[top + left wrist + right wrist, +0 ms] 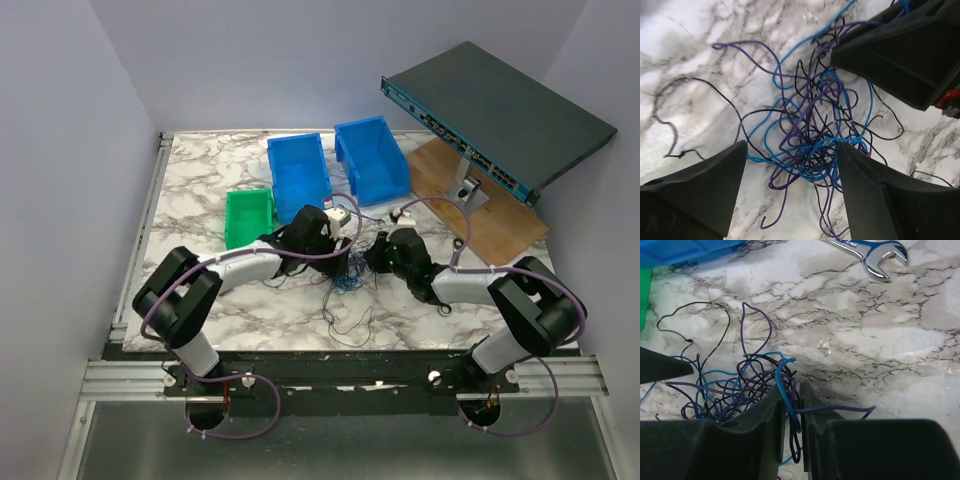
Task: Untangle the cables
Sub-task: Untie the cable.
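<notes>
The cables [350,285] lie in a knot of thin blue, purple and black wires on the marble table [200,190], between my two grippers. My left gripper [791,150] is open and straddles the tangle [815,135], its dark fingers [710,190] on either side without pinching a strand. My right gripper [791,396] has its jaws drawn close together, with a blue wire [784,377] and purple and black strands running through the narrow gap. A loose black wire [700,310] curls off to the left.
A silver wrench [875,255] lies on the marble beyond the right gripper. Two blue bins [298,175] [372,158] and a green bin [248,215] stand behind the tangle. A network switch [495,115] leans over a wooden board [500,225] at the back right.
</notes>
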You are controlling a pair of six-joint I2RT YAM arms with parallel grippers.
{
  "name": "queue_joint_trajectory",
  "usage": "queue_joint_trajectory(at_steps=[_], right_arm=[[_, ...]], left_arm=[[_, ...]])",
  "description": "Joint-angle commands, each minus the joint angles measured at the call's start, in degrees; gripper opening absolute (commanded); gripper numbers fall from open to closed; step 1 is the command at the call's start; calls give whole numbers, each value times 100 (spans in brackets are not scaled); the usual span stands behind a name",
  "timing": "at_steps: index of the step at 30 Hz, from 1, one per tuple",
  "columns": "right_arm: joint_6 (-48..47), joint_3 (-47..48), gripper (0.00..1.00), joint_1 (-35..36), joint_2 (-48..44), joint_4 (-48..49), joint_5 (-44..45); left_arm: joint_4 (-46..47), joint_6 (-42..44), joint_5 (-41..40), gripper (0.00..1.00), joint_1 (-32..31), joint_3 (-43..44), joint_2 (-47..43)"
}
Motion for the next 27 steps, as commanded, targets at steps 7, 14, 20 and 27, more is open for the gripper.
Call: queue_joint_trajectory(at_steps=[7, 14, 20, 27], right_arm=[[194, -207, 6, 16, -525, -252, 1125], [1116, -285, 1, 16, -1036, -1192, 3422], [1700, -722, 1, 16, -1988, -1505, 4568], [96, -1344, 40, 15, -2678, 95, 2459]], left_arm=[[-1234, 79, 381, 12, -54, 773, 894], [-112, -284, -1047, 0, 123, -432, -676], [641, -749, -1906, 0, 561, -1409, -1909], [1430, -598, -911, 0, 708, -1830, -2299]])
